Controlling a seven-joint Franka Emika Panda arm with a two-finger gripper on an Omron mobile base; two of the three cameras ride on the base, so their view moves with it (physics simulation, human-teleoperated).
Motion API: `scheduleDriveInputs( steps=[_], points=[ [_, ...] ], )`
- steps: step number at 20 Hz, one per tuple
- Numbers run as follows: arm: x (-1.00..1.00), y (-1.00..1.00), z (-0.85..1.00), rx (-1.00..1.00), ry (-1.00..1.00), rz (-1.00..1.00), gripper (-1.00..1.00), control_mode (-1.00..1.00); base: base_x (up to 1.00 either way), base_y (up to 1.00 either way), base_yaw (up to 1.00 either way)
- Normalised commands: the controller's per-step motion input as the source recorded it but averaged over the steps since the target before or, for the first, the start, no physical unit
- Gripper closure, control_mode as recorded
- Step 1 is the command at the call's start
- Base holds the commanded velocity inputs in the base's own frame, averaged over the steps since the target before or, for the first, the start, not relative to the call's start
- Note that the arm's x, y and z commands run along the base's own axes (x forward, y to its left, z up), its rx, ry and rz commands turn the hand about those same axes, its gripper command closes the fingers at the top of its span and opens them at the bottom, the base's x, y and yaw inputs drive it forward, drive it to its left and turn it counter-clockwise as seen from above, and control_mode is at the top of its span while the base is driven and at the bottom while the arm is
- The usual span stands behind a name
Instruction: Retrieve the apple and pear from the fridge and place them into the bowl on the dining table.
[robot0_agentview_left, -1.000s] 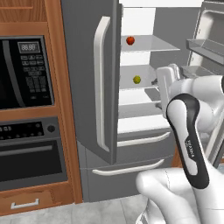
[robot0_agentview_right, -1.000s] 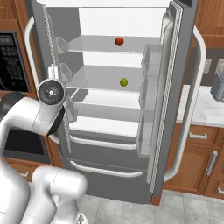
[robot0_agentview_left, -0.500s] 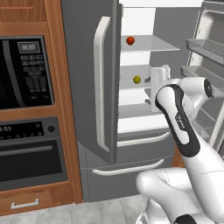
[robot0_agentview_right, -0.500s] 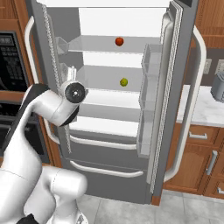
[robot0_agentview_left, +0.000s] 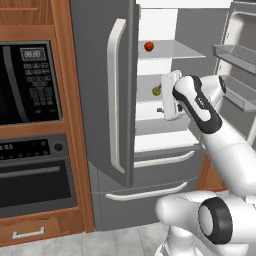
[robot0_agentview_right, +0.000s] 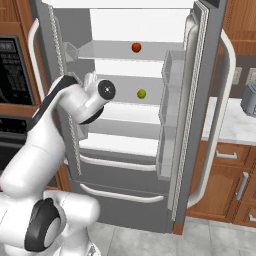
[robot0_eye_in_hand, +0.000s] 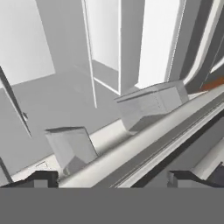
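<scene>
A: Where is the fruit sitting right now?

B: The apple is resting on the upper glass shelf inside the fridge; the pear is lying on the shelf just below it, a little to the right of the apple in the right base view; both doors are standing open.

A: And the arm?

B: The hand is reaching into the fridge at the pear's shelf height; in the left base view the gripper is partly covering the pear, though touching or apart I cannot tell; the jaws are standing wide with nothing between them.

A: What is the hand camera looking at?

B: It is looking at grey fridge walls, two door bins and a door edge; the two dark fingertips are showing far apart at the bottom.

A: Anything beside the fridge?

B: The black oven is sitting in wooden cabinetry to its left.
</scene>
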Motion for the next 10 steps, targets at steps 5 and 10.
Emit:
scheduleDriveInputs(
  steps=[5, 10],
  points=[
    [0.25, 0.53, -0.58, 0.00, -0.03, 0.20, -1.00, -1.00, 0.00, 0.00, 0.00],
    [0.04, 0.19, 0.07, 0.02, -0.14, 0.06, -1.00, -1.00, 0.00, 0.00, 0.00]
  ],
)
